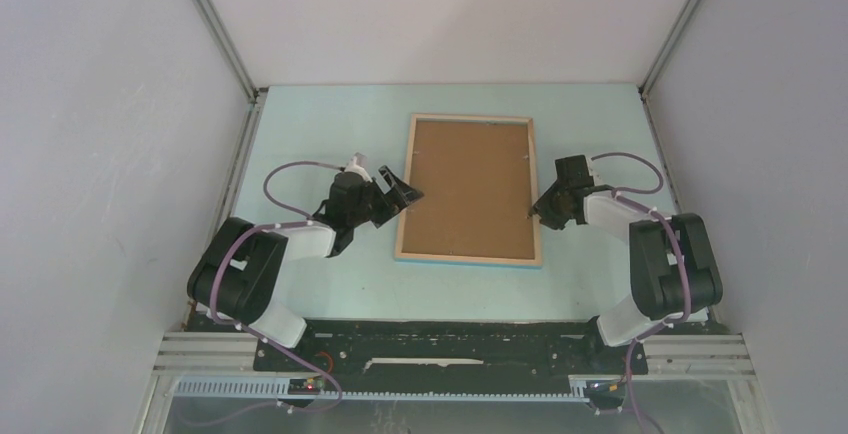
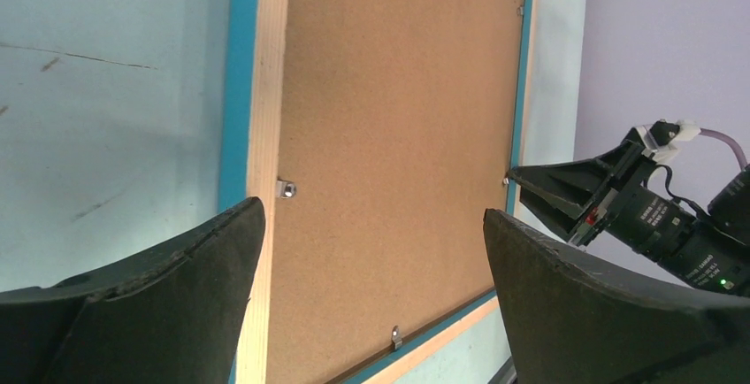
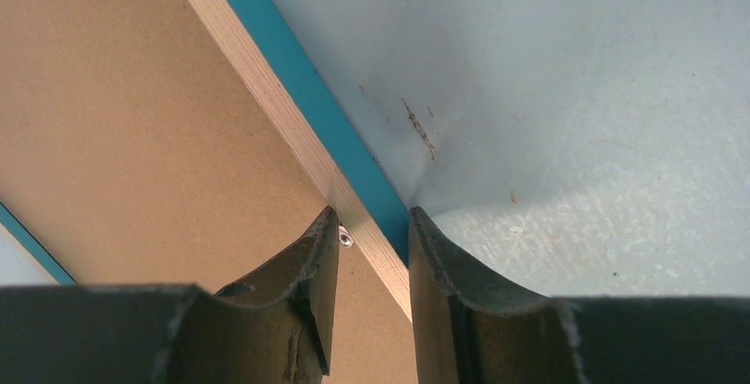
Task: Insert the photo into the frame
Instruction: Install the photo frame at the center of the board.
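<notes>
**Likely trouble spots: rail pinch, frame skid, tab slip**

Frame (image 1: 467,253) lies flat and back-up in the middle of the table (image 1: 320,134). Its wood rail faces up w/ the blue edge peeking out at the sides. The brown backing board (image 1: 468,186) sits inside it. Photo isn't visible in any view, so whether it's under the board can't be told.

R hand (image 3: 371,218) is narrow, fingers astride the frame's right rail. One tip is on the board side, right by a small metal tab (image 3: 344,237); the other is at the outer blue edge. Can't tell if it truly pinches the rail or only flanks it. L hand (image 2: 371,216) is spread wide, holding nothing, by the left rail near a second tab (image 2: 286,189). Contact there is unclear.

Risks, as I judge them:
- Frame skids or pivots on the smooth table if the R hand pushes sideways, since the L hand isn't bracing it.
- A thin-rail pinch can slip, so a lift from one side would tilt the frame and drop it.
- A fingertip meant for the tab may ride off it and gouge the board, or bend the tab.
- If the board comes loose while the frame is tilted, it could slide out and take whatever's beneath w/ it.
- Both hands work close over one small frame, so a collision is possible.
</notes>
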Robot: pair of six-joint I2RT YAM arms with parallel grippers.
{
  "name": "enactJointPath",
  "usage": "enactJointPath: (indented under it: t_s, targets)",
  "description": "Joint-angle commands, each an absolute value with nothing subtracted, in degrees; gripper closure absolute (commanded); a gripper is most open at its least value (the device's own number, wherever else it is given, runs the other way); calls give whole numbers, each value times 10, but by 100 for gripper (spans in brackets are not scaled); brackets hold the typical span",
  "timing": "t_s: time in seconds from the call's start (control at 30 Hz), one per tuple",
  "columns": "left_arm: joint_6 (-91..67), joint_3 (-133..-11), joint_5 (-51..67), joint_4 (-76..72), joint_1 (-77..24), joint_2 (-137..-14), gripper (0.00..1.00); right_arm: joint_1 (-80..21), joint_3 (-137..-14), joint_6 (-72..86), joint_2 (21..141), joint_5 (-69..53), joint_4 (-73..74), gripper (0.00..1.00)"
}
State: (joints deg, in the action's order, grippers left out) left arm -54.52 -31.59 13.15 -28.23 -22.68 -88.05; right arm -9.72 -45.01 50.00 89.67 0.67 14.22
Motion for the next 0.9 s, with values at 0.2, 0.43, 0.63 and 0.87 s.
enactJointPath:
  t_s: [0.2, 0.43, 0.63, 0.87]
  targets:
    - [-547, -271, 137, -365, -230, -838, 0, -109, -467, 280, 727, 31, 204, 25]
    - [-537, -246, 132, -405, -236, -815, 0, -116, -439, 251, 677, -14, 235, 17]
    - [-516, -216, 109, -443, -251, -776, 0, -181, -436, 256, 696, 53, 260, 19]
    - [-534, -115, 22, -555, -255, -692, 3, -349, -482, 257, 741, 111, 288, 19]
